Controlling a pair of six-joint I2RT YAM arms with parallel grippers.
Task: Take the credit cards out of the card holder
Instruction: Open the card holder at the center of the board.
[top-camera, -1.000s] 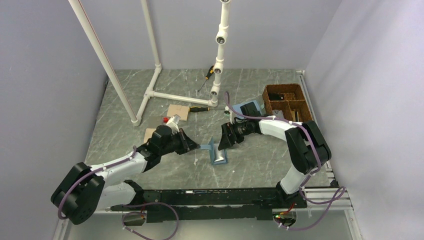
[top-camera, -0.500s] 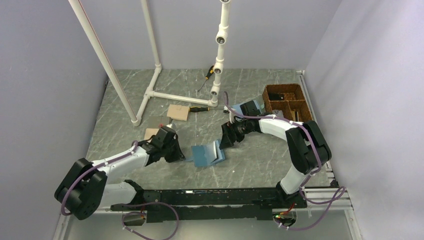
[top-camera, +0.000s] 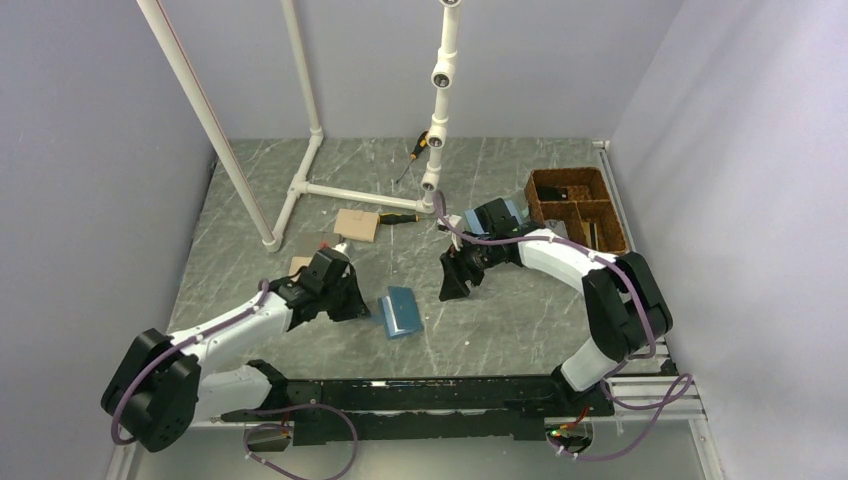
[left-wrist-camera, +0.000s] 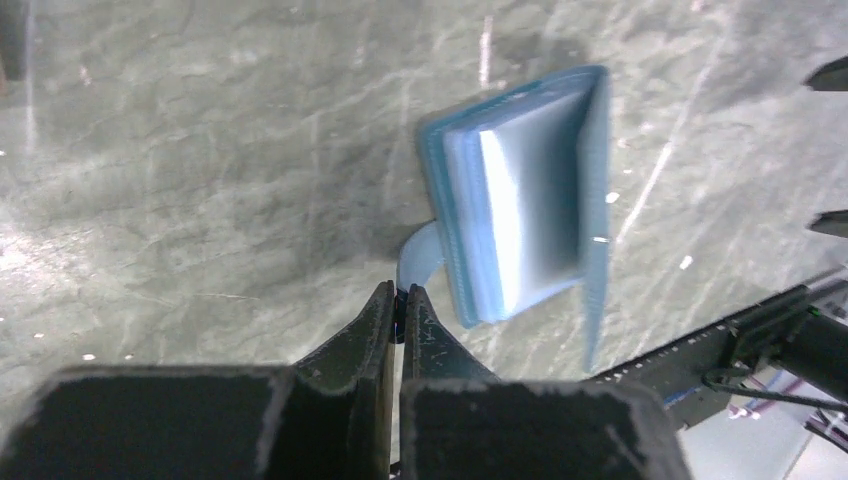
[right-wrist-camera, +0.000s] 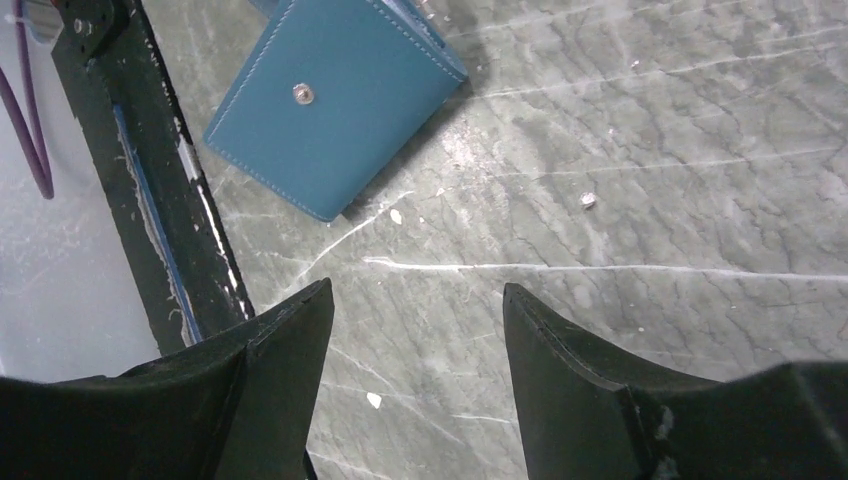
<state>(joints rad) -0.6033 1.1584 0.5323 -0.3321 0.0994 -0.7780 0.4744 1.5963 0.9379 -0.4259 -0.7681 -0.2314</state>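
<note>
The dark teal card holder lies partly open on the marble table between the two arms. In the right wrist view its outer face shows a metal snap. The left wrist view shows it blurred, with stacked pale-blue edges. My left gripper is shut on a thin pale-blue tab at the holder's edge, its fingertips pinched together. My right gripper stands open over bare table, a short way right of the holder and holding nothing. No credit cards can be made out.
Tan blocks lie behind the left arm. Further back are a screwdriver and a white pipe frame. A brown divided basket and a paler blue folder sit at the back right. The black base rail runs along the near edge.
The holder was open between both grippers. The right gripper has closed slightly. The holder is now partly open and has moved left onto the table, held by the left gripper.
</note>
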